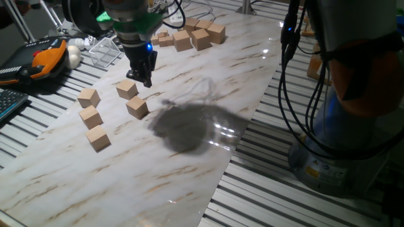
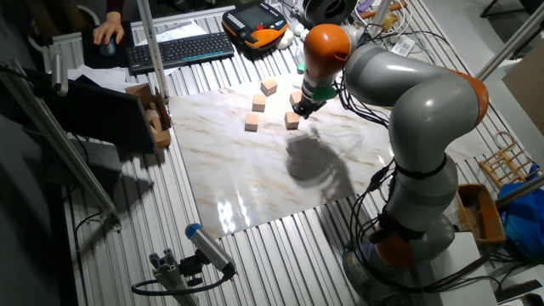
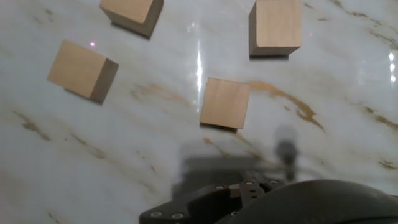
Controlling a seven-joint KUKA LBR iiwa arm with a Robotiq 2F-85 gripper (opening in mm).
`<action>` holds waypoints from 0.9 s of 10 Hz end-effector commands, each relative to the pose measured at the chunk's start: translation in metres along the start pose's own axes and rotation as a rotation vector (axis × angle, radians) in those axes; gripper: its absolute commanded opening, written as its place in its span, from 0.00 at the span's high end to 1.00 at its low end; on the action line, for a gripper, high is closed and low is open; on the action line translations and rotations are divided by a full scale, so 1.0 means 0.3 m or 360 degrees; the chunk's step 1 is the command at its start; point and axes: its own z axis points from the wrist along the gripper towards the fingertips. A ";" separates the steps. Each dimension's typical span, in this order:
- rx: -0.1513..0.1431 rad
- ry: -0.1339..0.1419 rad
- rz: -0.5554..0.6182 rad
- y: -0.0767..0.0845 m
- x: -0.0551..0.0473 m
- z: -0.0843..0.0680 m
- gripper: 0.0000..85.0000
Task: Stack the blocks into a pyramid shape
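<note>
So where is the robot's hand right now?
In one fixed view the gripper hangs over the marble board, right by the nearest wooden block, with four more loose blocks down to its left.

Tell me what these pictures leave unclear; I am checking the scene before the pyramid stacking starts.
- Gripper jaws: fingertips not seen in the hand view, dark and small in both fixed views; the jaws are shut, though.
- Top left block: cut by the hand view's upper edge.
- Far heap of blocks: overlapping, count unclear.
- Blocks in the other fixed view: too small for detail.
</note>
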 end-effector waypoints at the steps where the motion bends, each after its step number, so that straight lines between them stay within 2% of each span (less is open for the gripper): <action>1: -0.0013 0.0000 -0.0046 0.000 0.000 0.000 1.00; 2: 0.0007 -0.0003 -0.0074 0.000 0.000 0.000 1.00; 3: 0.0007 -0.0008 -0.0059 0.000 0.000 0.000 1.00; 5: -0.0013 -0.0031 -0.0007 0.007 -0.004 0.005 1.00; 6: -0.0028 -0.0054 0.0013 0.031 -0.022 0.022 1.00; 7: -0.0055 -0.0064 0.0027 0.061 -0.058 0.046 1.00; 9: -0.0054 -0.0076 0.0030 0.095 -0.096 0.073 1.00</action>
